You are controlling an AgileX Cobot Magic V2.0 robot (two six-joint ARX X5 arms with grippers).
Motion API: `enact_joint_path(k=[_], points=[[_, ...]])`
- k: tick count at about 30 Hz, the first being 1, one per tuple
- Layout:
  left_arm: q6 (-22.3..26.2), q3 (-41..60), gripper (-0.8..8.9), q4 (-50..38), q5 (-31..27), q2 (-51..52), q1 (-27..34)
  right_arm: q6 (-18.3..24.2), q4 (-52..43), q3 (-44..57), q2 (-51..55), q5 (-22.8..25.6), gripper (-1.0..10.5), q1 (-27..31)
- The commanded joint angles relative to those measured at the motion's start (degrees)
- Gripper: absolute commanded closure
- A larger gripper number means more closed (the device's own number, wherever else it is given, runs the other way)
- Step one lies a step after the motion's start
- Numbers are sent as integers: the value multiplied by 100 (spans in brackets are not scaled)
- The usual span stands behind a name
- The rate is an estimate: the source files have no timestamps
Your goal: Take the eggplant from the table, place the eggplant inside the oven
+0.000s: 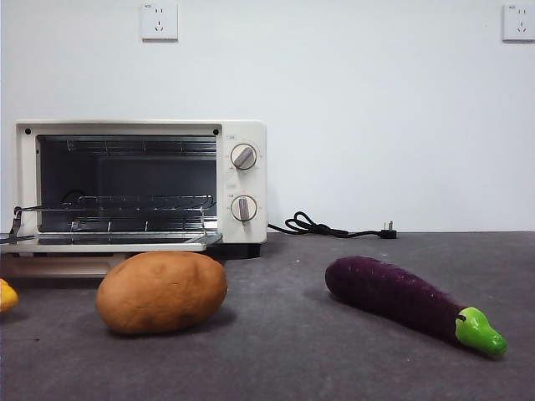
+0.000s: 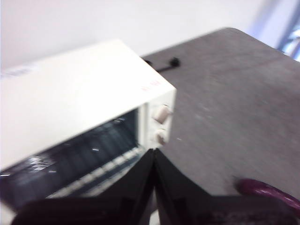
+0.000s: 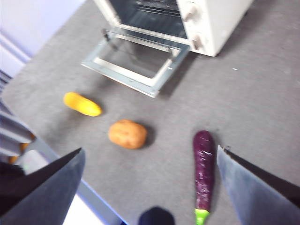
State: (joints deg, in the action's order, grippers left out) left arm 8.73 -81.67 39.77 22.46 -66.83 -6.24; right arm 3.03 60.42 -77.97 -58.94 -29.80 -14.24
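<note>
Left gripper [image 2: 153, 159], jaws shut, above the table [image 2: 234, 103]; cream oven [image 2: 84, 108] with 2 knobs, eggplant [image 2: 267, 192] nearby.

Orange-brown potato [image 1: 161, 291] lies on its side in the front view's foreground, left of centre. A yellow vegetable [image 3: 82, 104] lies apart from it, further left; only its tip shows at the front view's left edge. Black power cord [image 1: 322, 226] lies coiled at the rear, its plug [image 1: 388, 233] unconnected. Two white wall sockets [image 1: 160, 21] sit high on the white wall [image 1: 351, 100].
</note>
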Motion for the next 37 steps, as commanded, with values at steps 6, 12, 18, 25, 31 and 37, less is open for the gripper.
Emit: enact_joint_path(k=[6,12,18,25,31,37], points=[[-269,50,819,7,-697,861,4,50,236,0,-426,507,470,-48],[-282,50,819,262,-750,1447,4,125,575,2,-1054,975,474,-321],[-282,50,819,876,-739,1692,2,168,693,15,-1794,1322,474,-713],[-282,50,819,1167,-647,1790,-13,168,678,107,-2612,1580,474,-1047],[-282,50,819,1187,-411,1799,-13,103,162,789,-2970,1676,474,-1202],[-282,50,819,1180,-407,1797,-13,-125,-568,1690,-3008,1679,474,-1211]])
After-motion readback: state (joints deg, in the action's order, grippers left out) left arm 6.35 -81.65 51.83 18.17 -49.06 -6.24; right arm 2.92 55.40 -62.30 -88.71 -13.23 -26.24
